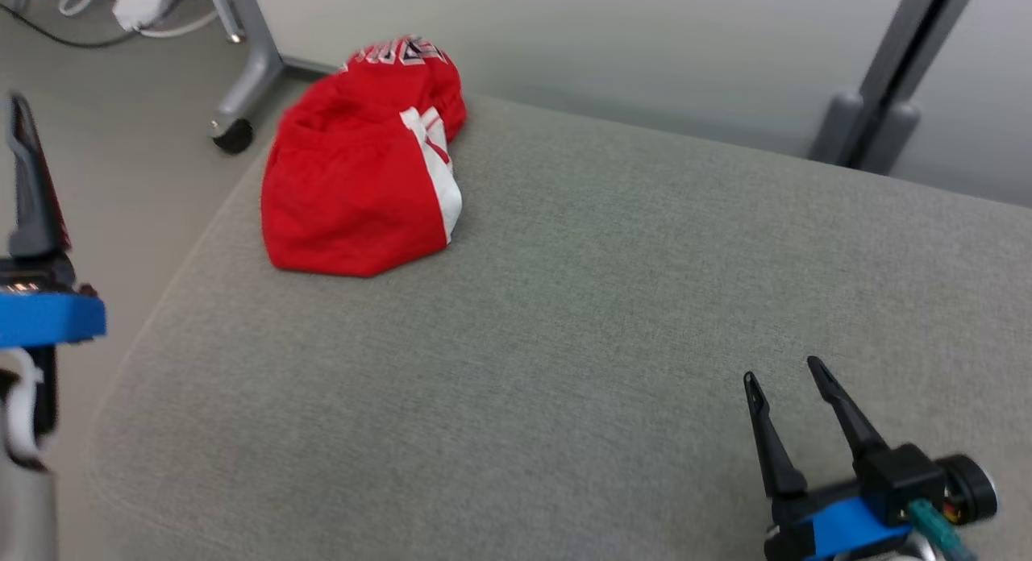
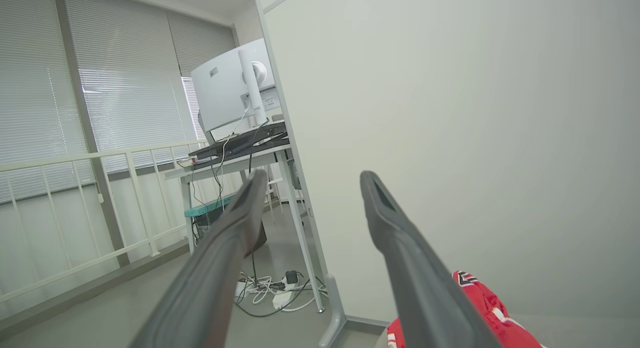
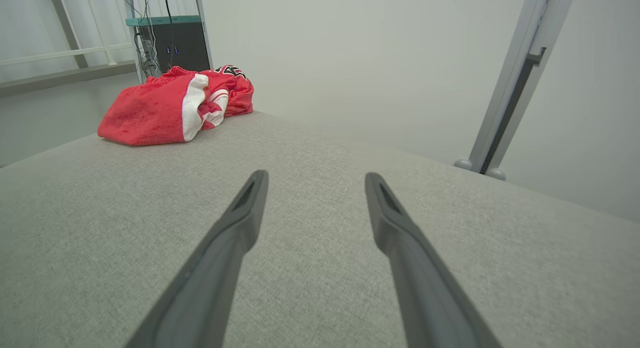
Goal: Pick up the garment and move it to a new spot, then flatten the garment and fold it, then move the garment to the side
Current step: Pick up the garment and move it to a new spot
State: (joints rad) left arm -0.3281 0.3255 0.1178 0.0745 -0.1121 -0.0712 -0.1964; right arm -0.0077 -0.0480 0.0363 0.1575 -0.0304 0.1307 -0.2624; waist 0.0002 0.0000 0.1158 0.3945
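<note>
The robot's right pincer (image 1: pixel 782 368) is hovering low over the near right part of the wide grey fabric-covered counter (image 1: pixel 564 343), its two long dark fingers spread apart and gripping nothing. The left pincer (image 2: pixel 312 175) is hanging raised off the counter's left side, likewise released and empty. It is aiming at the pale partition wall (image 2: pixel 450 113) rather than down at the cloth. The crumpled red garment with a white side stripe (image 1: pixel 355 182) is lying in a heap at the counter's far left corner, well apart from both pincers. Trouble is likely waiting at that corner. The heap is sitting close to the rounded edge, so a push or a shallow pinch could be sending it off onto the floor beside the grey wheeled metal leg (image 1: pixel 242 85). A grip on the top layer alone could be dragging it along bunched rather than lifting it free. In the head view the frame's edge is cutting off the left pincer, leaving a single finger showing. One finger is hiding most of the garment in the left wrist view. The print on its far end is proving unreadable, and its kind and any overhang cannot be told.
</note>
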